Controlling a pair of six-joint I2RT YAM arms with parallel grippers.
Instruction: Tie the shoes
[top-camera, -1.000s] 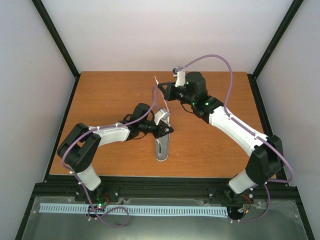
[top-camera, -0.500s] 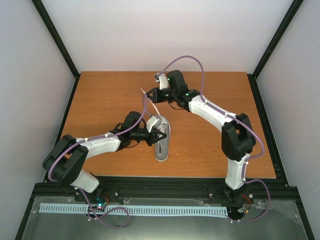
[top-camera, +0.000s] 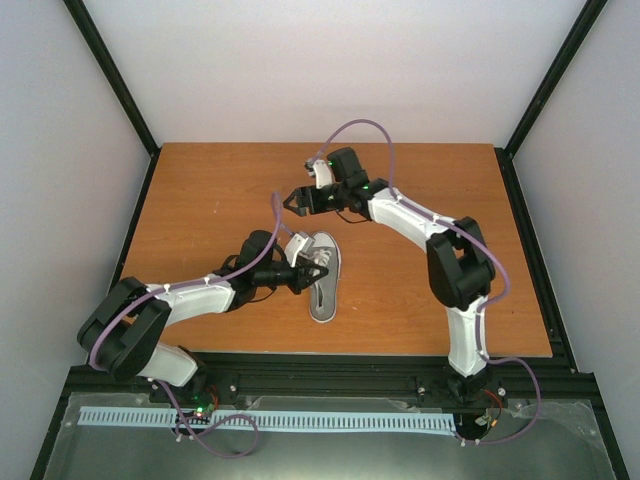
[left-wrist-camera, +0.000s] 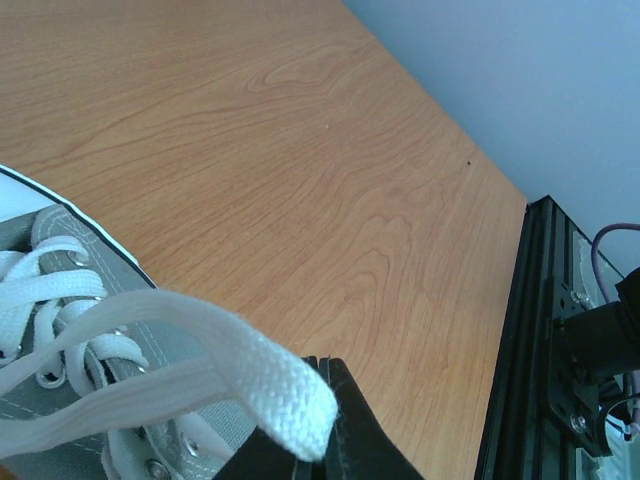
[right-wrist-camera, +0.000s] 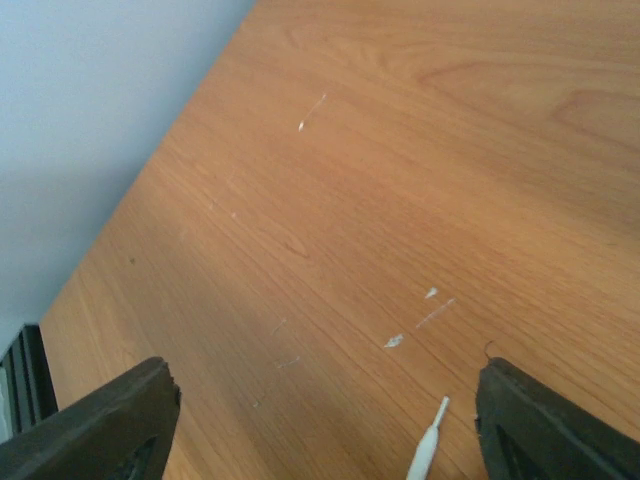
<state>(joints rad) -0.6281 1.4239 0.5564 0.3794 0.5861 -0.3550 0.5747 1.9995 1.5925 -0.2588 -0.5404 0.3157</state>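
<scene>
1. Grey canvas shoe (top-camera: 323, 290) lay on the wooden table (top-camera: 200, 200), toward the near edge and about midway across, its white toe pointing away from the arm bases. Reaching in from the left, the left gripper (top-camera: 316, 272) sat over the laced top of the shoe. Farther back and a little to the left, the right gripper (top-camera: 294, 199) hovered apart from the shoe, pointing left.
2. From the left wrist, the left gripper was clenched on a flat white lace (left-wrist-camera: 250, 375), which arched up from the eyelets into the closed black fingers. The shoe filled the lower left corner. Bare table ran beyond it to a black rail (left-wrist-camera: 520, 330) on the right.
3. From the right wrist, the right gripper was released, its fingers (right-wrist-camera: 100, 425) spread wide with only table between them. A lace tip (right-wrist-camera: 428, 450) showed at the bottom edge, nearer the right-hand finger and touching neither. Whether it lay on the wood or hung above it, I could not tell. Small white scuffs (right-wrist-camera: 395, 341) marked the wood.
</scene>
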